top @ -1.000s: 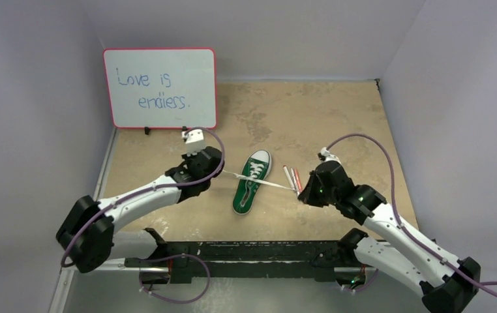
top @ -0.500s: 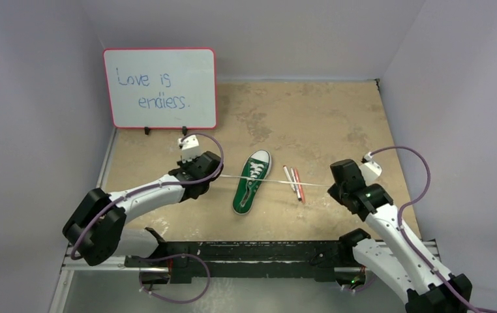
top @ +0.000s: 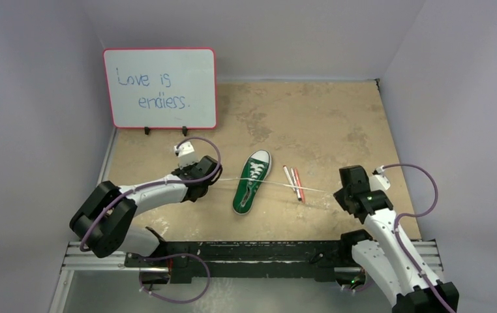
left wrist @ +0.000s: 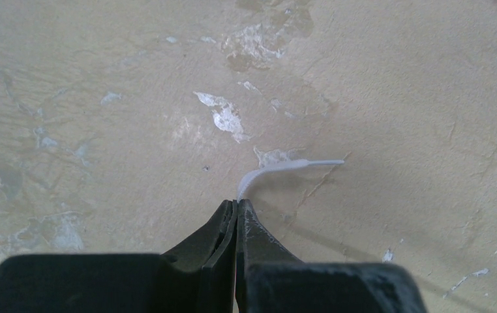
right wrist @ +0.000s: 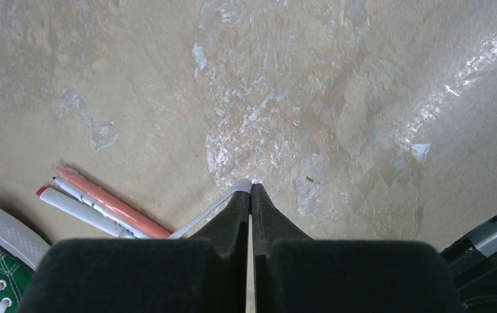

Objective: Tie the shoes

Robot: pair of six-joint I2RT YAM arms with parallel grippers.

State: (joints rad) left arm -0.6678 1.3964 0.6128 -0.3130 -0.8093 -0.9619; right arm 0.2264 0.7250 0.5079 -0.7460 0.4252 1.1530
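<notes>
The green canvas sneaker (top: 252,182) lies on the tan tabletop (top: 298,117) between the arms, toe away from them, with the left gripper (left wrist: 236,205) just to its left and the right gripper (right wrist: 251,189) beyond the pens (top: 293,182) to its right, each pressed together on an end of the taut white laces (left wrist: 278,167).

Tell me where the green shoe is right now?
In the top view, the green shoe lies near the middle of the table, with the pens just to its right and the whiteboard farther back on the left.
</notes>
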